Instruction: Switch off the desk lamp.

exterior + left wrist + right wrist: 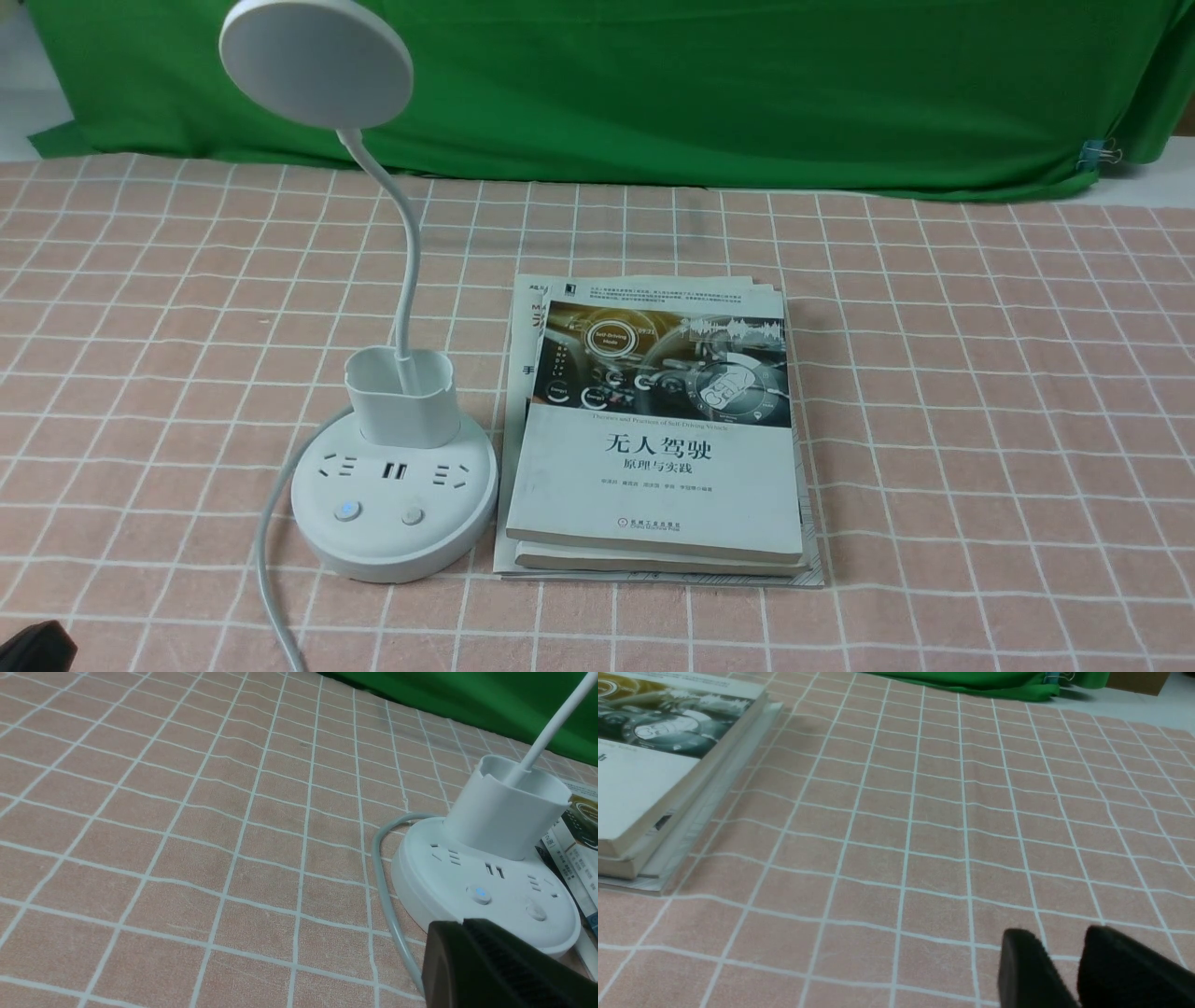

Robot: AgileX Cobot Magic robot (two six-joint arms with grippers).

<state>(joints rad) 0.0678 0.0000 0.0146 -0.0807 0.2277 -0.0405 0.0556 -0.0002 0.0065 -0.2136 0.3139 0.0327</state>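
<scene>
The white desk lamp (392, 523) stands left of centre on the checked cloth. Its round disc head (316, 61) is up high, on a thin bent neck (406, 271) that rises from the cup-like holder (400, 397). The round base bears sockets and two buttons: the left one (346, 511) glows blue, the right one (413, 516) is plain. In the left wrist view my left gripper (462, 924) is shut and empty, above the cloth, well off to the left and front of the lamp base. My right gripper (1057, 938) is slightly open and empty over bare cloth.
A stack of books (653, 467) lies right against the lamp base, also in the right wrist view (654, 765). The lamp's grey cable (271, 560) runs from the base to the table's front edge. A green cloth (700, 84) hangs at the back.
</scene>
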